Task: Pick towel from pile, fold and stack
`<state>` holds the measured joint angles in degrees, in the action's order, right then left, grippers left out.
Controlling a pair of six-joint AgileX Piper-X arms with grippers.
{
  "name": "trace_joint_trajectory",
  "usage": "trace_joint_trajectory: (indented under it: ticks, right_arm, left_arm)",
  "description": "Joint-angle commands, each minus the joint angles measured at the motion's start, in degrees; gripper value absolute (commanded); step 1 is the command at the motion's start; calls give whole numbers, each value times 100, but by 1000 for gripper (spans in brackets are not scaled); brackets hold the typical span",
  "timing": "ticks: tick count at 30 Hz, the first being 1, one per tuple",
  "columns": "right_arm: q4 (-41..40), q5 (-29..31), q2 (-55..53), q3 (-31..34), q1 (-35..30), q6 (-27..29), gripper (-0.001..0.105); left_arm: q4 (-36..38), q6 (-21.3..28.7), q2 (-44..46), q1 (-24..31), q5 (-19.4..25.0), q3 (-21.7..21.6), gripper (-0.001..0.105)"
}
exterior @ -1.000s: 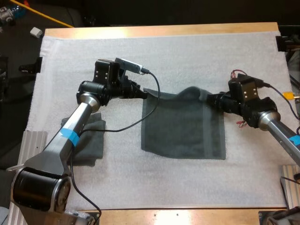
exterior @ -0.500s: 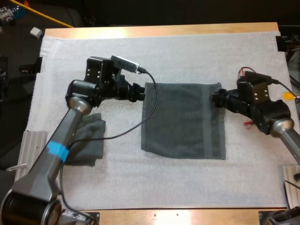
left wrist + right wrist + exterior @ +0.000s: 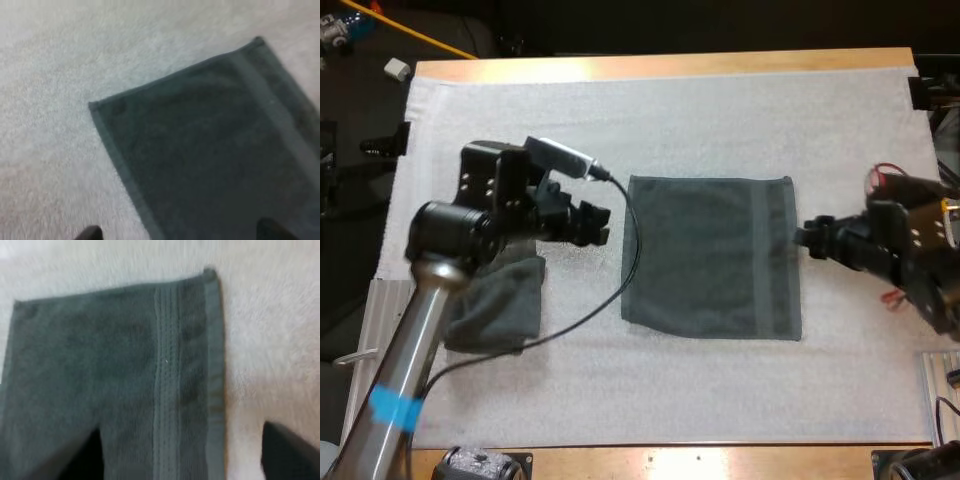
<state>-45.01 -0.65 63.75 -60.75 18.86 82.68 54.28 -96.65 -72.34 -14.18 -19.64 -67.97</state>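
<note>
Towel (image 3: pixel 710 258) flat, middle of mat (image 3: pixel 670 120). Left gripper (image 3: pixel 592 222) just off its left edge, right gripper (image 3: pixel 808 238) off its right; both spread wide, empty. Second towel (image 3: pixel 505 305), seemingly folded, near mat's left edge

Legible markings: none recorded. No lettering, label, brand, number or sign can be read on the spread towel (image 3: pixel 710 255), the white mat (image 3: pixel 670 120) or the wooden table (image 3: pixel 660 66).
</note>
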Motion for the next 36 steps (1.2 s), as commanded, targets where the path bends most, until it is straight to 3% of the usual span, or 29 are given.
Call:
trace_joint_trajectory:
  ticks: [1, 13, 16, 24, 29, 36]
  right_arm:
    - [-676, -23, -651, -31, -9, 102, 64]
    - [-2131, -105, -2113, -43, 0, 9, 63]
    - [-2039, -58, -2151, -32, -1, 72, 64]
    - [-2632, -189, -2582, 129, 21, 59, 64]
    - [-2627, -409, -2692, 753, 16, 11, 64]
    - [-1887, -946, -2530, 1997, 1, -176, 64]
  left_arm:
    - [467, -73, 548, -12, 1, -44, 60]
    - [1512, -154, 1818, -29, 48, 89, 61]
    - [1356, -156, 1942, -6, 6, 201, 60]
    - [1389, -301, 2821, -3, 47, 1118, 60]
    - [1319, -392, 3084, 2, 55, 1678, 60]
    - [1061, -459, 3119, 9, 37, 2252, 60]
